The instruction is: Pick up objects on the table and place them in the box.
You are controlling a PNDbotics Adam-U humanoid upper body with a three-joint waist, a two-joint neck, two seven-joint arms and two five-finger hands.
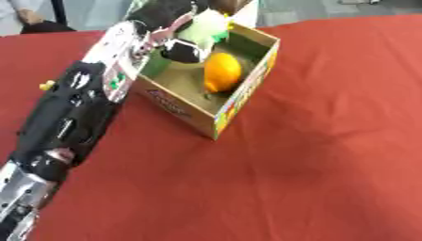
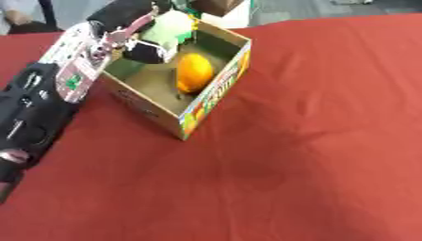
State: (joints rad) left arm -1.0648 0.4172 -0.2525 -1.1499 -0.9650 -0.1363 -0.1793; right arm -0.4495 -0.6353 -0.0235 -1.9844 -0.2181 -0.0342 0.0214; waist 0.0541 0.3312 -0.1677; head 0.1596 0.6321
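Observation:
An open cardboard box [image 1: 240, 96] with colourful printed sides stands on the red tablecloth at upper centre. Inside it lies an orange fruit [image 1: 222, 71]. My left arm reaches in from the lower left, and my left hand [image 1: 174, 28] hangs over the box's far left corner. Its fingers are curled round a pale green and white object [image 1: 206, 27], held above the box's inside. The object's lower part is hidden by dark fingers. My right hand shows in neither view.
The red cloth [image 1: 313, 155] covers the table all round the box. A small yellow thing [image 1: 47, 85] lies on the cloth left of my forearm. Beyond the table's far edge is grey floor, and another box [image 2: 218, 8] stands just behind the open one.

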